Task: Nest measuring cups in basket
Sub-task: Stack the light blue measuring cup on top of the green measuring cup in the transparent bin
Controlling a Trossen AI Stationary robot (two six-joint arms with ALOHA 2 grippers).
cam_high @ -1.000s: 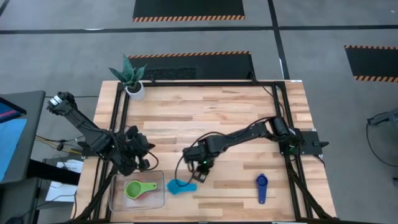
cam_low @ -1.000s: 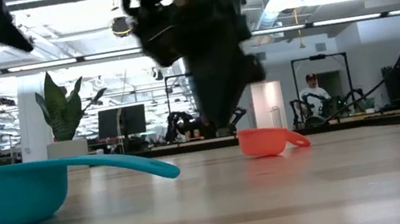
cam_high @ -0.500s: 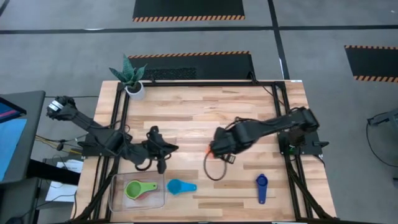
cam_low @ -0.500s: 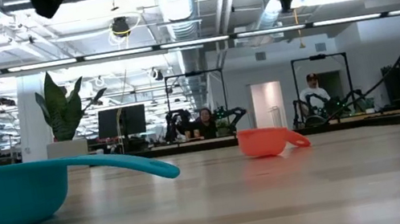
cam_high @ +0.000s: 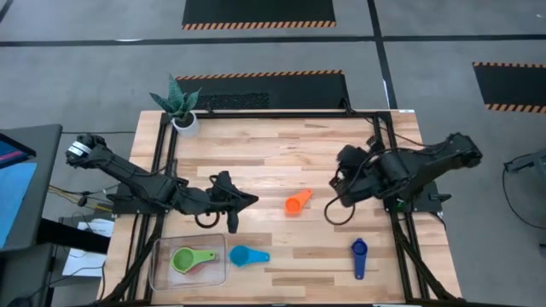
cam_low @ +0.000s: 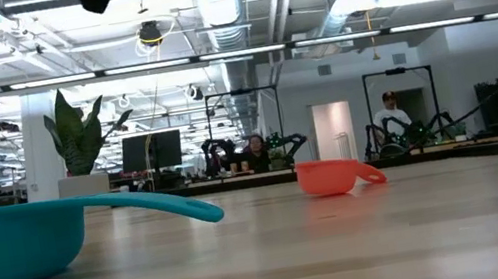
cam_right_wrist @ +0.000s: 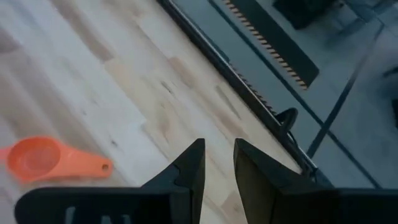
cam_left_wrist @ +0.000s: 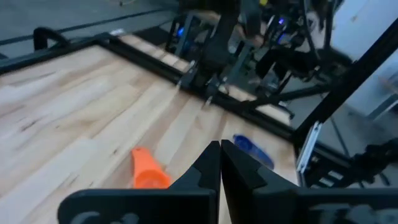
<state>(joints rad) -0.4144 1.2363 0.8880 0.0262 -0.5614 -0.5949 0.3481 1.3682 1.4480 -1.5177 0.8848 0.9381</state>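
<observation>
over mid-table, left tool (cam_high: 243, 202) closed and empty, arm stretched out; right tool (cam_high: 343, 162) slightly parted, empty

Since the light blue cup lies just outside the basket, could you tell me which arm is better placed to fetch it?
Probably the left. The left gripper is nearer to the light blue cup beside the basket, while the right gripper is far across the table.

Wooden table (cam_high: 281, 153): basket (cam_high: 159, 275), plant pot (cam_high: 184, 123), three loose cups.
</observation>
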